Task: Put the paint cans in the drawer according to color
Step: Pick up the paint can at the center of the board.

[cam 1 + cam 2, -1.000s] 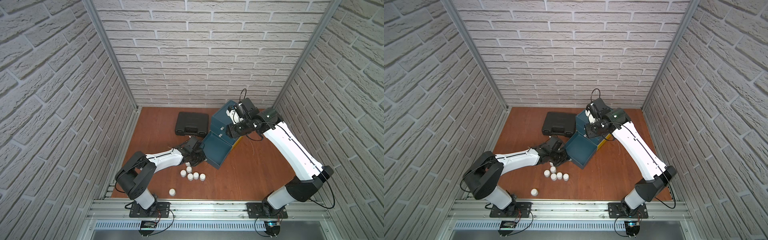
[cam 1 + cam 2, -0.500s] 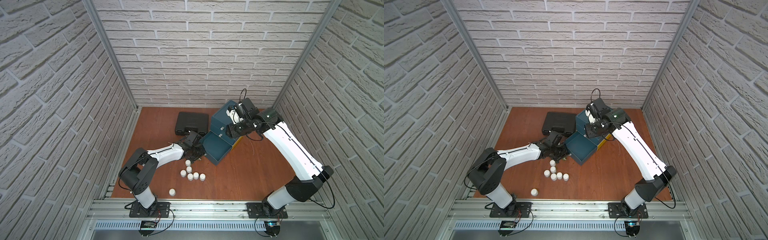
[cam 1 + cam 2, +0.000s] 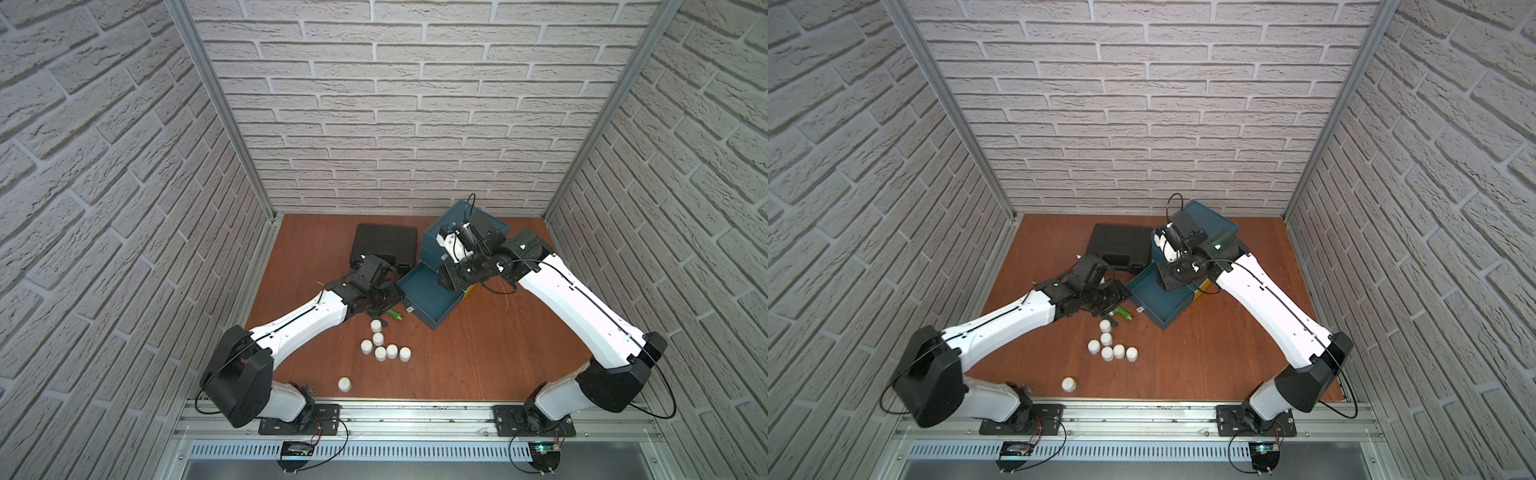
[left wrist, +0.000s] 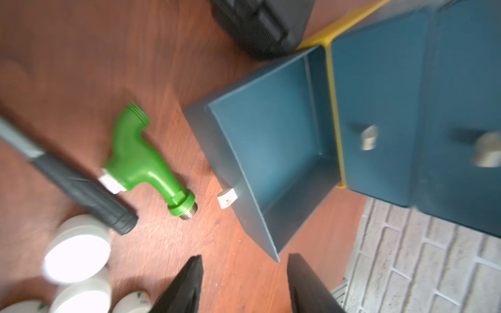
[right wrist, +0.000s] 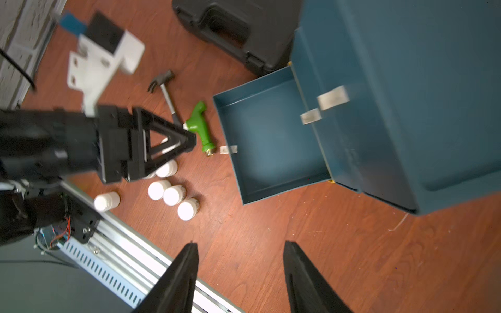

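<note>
Notably, stubby round-lidded paint cans (image 3: pixel 392 352) stand near a boxy teal drawer (image 3: pixel 428 291).

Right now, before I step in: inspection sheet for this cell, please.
Surface: red-brown wooden tabletop, lightly scratched.
Job's things: seven white paint cans on the tabletop, six clustered and one apart near the front; bottom drawer of the teal cabinet pulled out, empty.
Clutter: green tap-like pipe fitting, hammer, closed black tool case.
Grippers: left gripper open, empty; right gripper open, empty.
Cables: black cable looping above the right wrist; wiring at both bases.
Surroundings: white brick-pattern walls; aluminium rail in front.
</note>
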Action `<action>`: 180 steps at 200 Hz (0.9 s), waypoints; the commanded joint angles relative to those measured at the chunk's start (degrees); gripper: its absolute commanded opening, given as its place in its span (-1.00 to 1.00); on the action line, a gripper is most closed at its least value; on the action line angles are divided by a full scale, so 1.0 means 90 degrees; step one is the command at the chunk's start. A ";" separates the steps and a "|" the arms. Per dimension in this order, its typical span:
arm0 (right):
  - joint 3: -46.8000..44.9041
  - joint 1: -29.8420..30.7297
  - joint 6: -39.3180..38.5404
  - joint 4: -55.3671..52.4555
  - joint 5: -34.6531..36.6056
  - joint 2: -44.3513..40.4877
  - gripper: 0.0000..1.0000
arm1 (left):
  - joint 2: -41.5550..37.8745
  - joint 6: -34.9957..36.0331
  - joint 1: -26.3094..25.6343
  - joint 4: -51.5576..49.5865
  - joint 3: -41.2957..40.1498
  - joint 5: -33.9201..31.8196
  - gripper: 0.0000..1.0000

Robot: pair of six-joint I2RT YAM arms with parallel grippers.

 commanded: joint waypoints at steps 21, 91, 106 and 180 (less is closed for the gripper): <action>-0.1142 0.1262 -0.0113 0.0996 -0.0196 -0.0216 0.16 | -0.1241 0.0770 0.1288 -0.1802 0.0070 -0.0020 0.08; -0.2069 0.2231 -0.0211 0.1461 -0.0422 0.1141 0.27 | -0.2677 0.2483 0.3361 -0.3673 0.0203 0.0512 0.08; -0.2078 0.2230 -0.0219 0.1503 -0.0494 0.1463 0.28 | -0.3009 0.2665 0.3690 -0.3722 0.0177 0.0661 0.08; -0.1947 0.2248 -0.0096 0.1561 -0.0085 0.2522 0.29 | -0.3280 0.3765 0.4066 -0.3059 0.0210 0.1062 0.06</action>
